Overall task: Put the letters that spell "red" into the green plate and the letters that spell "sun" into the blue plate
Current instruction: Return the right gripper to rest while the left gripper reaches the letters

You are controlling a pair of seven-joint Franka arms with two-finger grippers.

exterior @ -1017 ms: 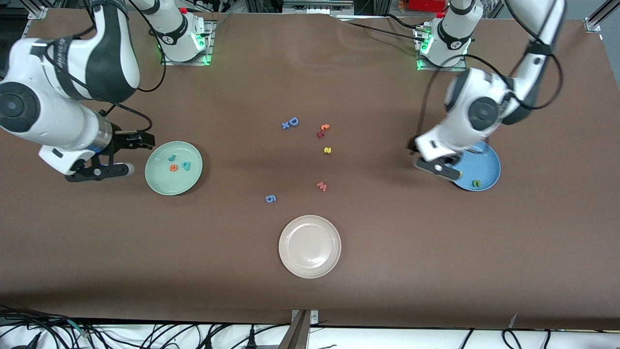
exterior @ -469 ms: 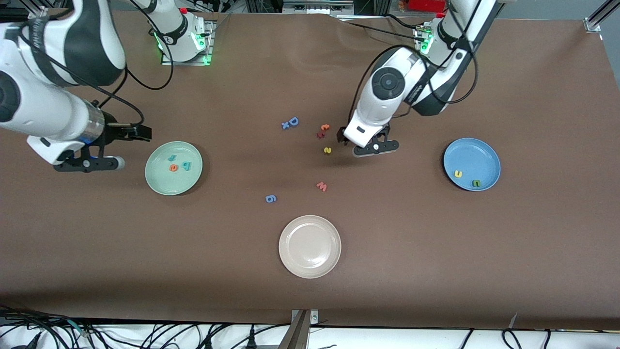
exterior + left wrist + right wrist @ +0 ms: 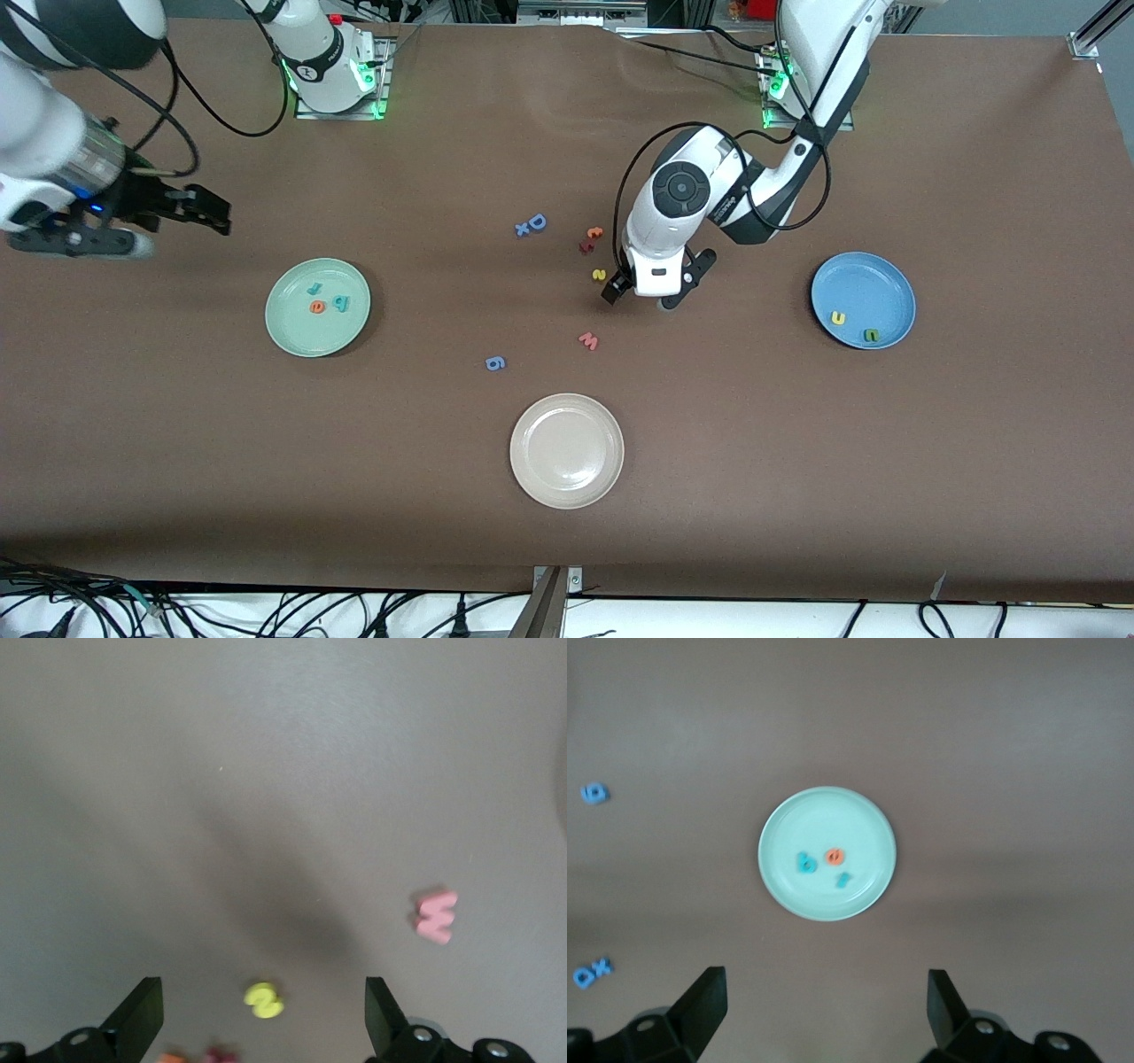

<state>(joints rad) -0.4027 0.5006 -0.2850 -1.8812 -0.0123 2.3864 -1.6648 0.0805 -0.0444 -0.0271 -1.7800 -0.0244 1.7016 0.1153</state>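
The green plate (image 3: 297,332) (image 3: 780,828) holds a teal r (image 3: 314,288), an orange e (image 3: 317,307) and a teal d (image 3: 340,304). In the blue plate (image 3: 873,279) lie a yellow u (image 3: 837,316) and a green n (image 3: 871,335). The yellow s (image 3: 600,275) (image 3: 264,1000) lies on the table mid-way between the plates. My left gripper (image 3: 641,296) (image 3: 261,988) hovers open just beside and over the s, which shows between its fingers. My right gripper (image 3: 173,232) (image 3: 824,979) hangs open and empty, high up near the right arm's end of the table.
A beige-white plate (image 3: 567,450) sits nearest the front camera. Loose letters lie round the s: a blue D and x (image 3: 532,224), a red and orange pair (image 3: 591,238), a pink w (image 3: 589,340) (image 3: 436,915) and a blue g (image 3: 496,362).
The left arm swung from over the blue plate to the yellow s, leaving the u in that plate. The right arm drew up and away from the green plate.
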